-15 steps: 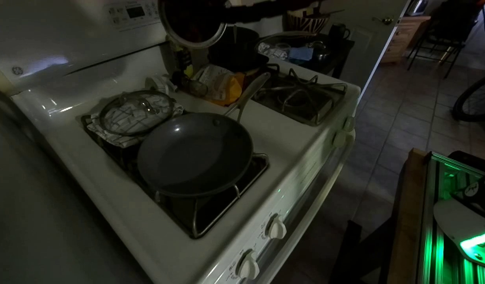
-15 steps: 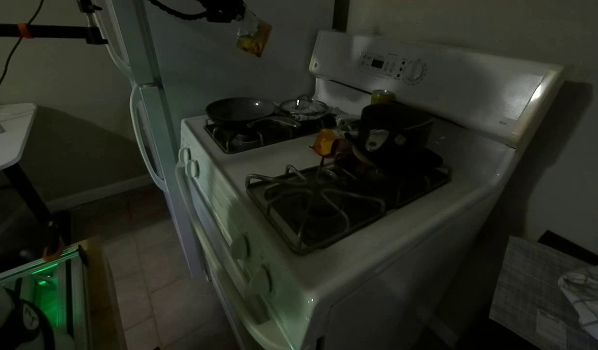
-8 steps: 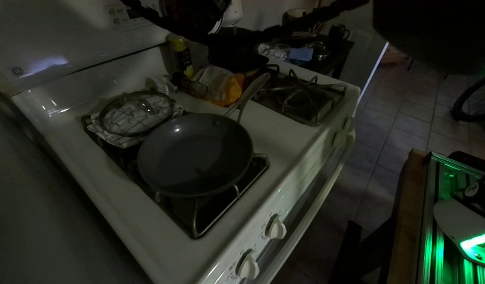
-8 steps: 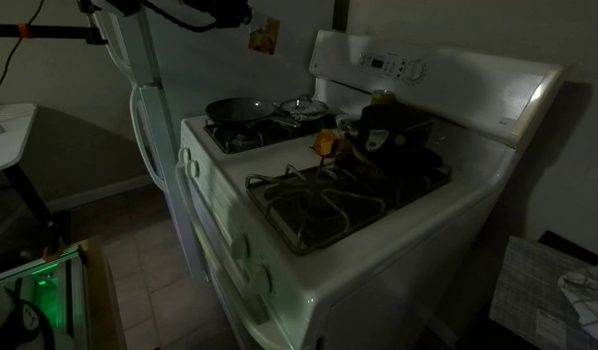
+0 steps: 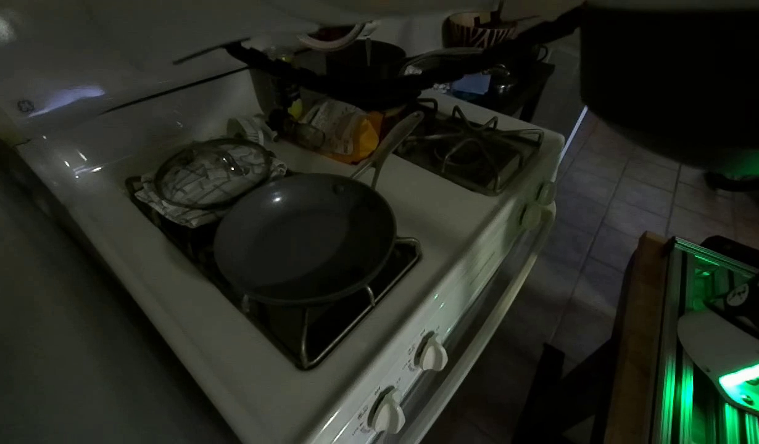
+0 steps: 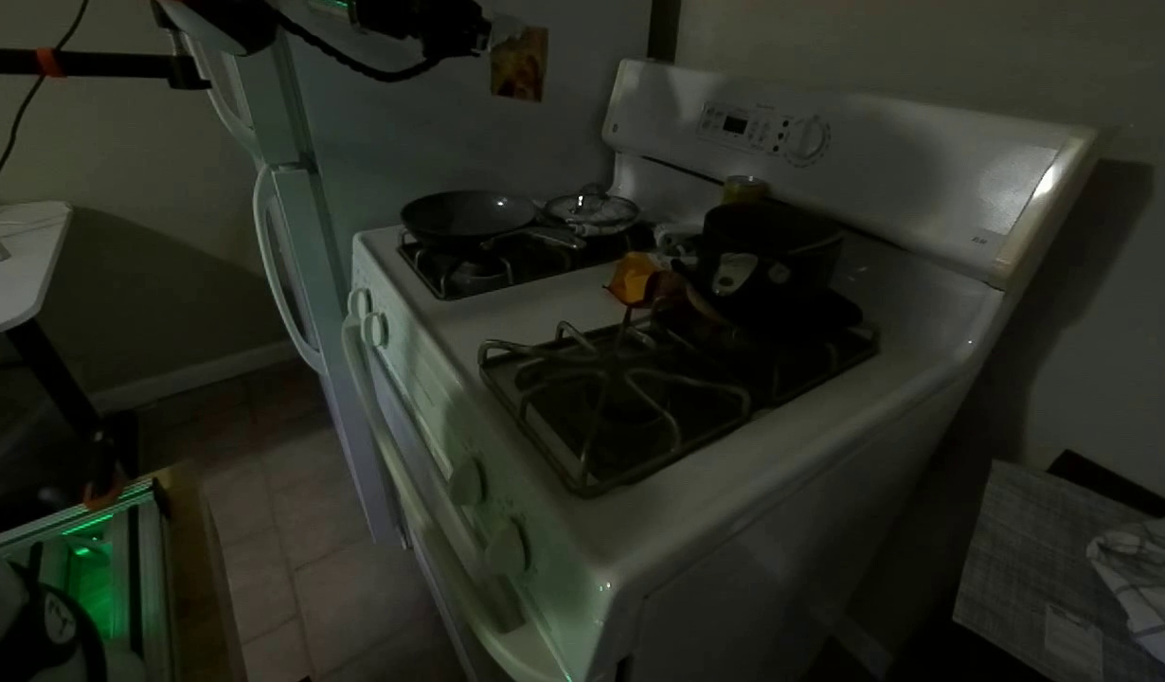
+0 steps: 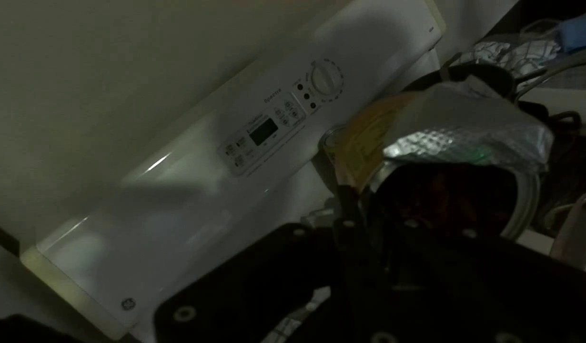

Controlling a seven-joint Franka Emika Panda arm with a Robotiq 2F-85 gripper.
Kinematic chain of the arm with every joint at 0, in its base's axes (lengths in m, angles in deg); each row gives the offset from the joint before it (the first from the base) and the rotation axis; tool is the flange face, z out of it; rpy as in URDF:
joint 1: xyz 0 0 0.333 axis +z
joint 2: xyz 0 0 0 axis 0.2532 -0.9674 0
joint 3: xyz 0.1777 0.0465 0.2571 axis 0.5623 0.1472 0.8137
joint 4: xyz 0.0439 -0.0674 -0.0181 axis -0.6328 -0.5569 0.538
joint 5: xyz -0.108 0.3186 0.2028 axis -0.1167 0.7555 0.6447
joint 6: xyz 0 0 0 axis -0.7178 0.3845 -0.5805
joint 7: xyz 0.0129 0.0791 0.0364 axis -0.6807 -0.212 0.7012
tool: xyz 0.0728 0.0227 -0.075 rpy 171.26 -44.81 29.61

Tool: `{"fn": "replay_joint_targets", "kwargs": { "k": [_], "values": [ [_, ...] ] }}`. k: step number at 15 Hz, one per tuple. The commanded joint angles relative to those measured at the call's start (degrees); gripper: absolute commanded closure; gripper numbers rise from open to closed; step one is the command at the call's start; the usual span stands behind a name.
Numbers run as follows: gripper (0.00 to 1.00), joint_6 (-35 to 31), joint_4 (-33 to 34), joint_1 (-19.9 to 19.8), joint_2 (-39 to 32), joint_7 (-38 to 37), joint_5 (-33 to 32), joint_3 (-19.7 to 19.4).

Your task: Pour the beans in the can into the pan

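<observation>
I'm pinching the can (image 7: 368, 143) by its wall in my closed tool (image 7: 363, 206), the foil lid (image 7: 469, 126) peeled back. Beans (image 7: 438, 195) are showing dimly inside; none are showing in the pan (image 5: 305, 240), which is sitting on a burner grate (image 5: 305, 339). Lifting looks done; pouring is remaining.

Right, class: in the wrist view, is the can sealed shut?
No, its foil lid is peeled back, and the reddish beans show inside the open can.
</observation>
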State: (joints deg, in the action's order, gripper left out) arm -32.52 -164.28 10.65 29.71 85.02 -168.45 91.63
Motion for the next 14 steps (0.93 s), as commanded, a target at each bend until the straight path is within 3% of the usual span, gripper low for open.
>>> {"fn": "replay_joint_targets", "kwargs": {
  "k": [1, 9, 10, 13, 14],
  "values": [
    [0.97, 2.06, -1.38, 0.61, -0.78, 3.25, -2.23, 0.37],
    [0.97, 3.18, 0.70, 1.06, -1.21, 2.77, -3.00, 0.69],
    [0.89, 0.92, 0.31, 0.12, -0.73, 3.82, -2.03, 0.13],
    [0.89, 0.93, 0.89, 0.20, -0.74, 3.80, -2.03, 0.14],
    [0.97, 0.93, 0.89, 0.20, -0.75, 3.78, -2.03, 0.14]
  ]
}}
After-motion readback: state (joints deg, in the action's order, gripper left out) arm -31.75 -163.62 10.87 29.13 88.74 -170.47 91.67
